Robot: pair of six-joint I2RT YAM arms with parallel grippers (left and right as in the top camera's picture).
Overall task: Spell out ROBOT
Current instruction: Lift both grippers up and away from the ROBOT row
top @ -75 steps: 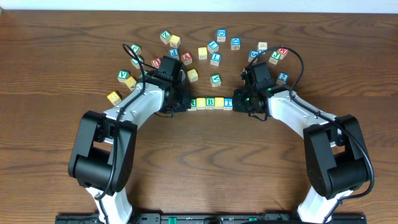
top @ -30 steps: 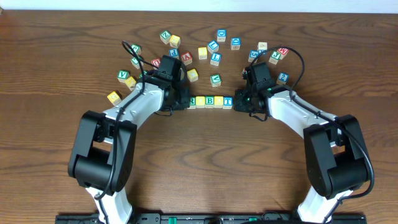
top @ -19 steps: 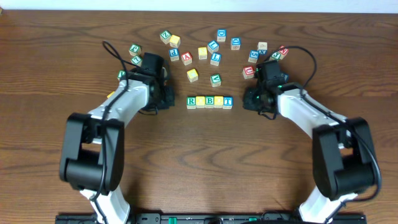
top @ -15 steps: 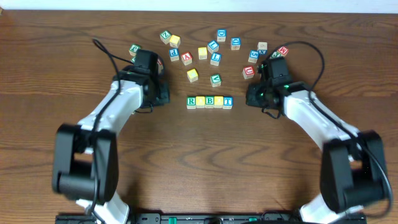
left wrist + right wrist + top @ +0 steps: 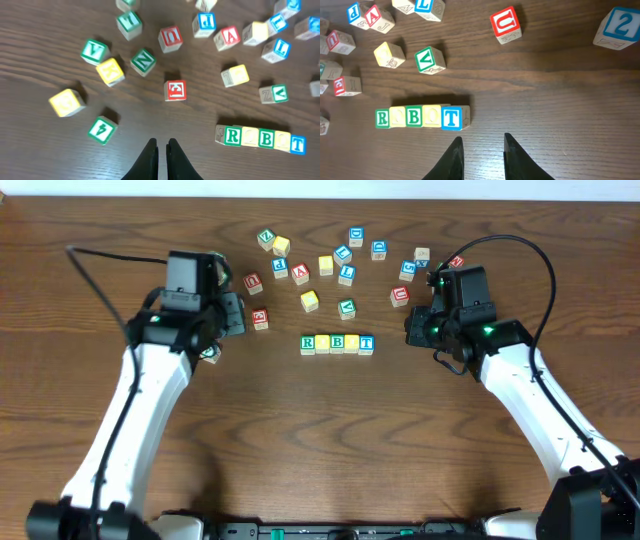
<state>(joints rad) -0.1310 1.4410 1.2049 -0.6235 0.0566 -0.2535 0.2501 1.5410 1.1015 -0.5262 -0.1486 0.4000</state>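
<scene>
Left pincer [image 5: 161, 146], pressed together, and right pincer [image 5: 482, 141], spread and empty, withdrawn from block row [image 5: 337, 343]; ROBOT spelled, task judged done.

The table [image 5: 320, 430] is viewed from straight above and from afar by the overhead camera, and both arms are taken in. Each wrist view is taken close to the wood and tilted downward and forward, with the left gripper [image 5: 162, 146] and the right gripper [image 5: 483, 142] set at the bottom edge. The ROBOT row [image 5: 337, 343] is shared by all three views.
</scene>
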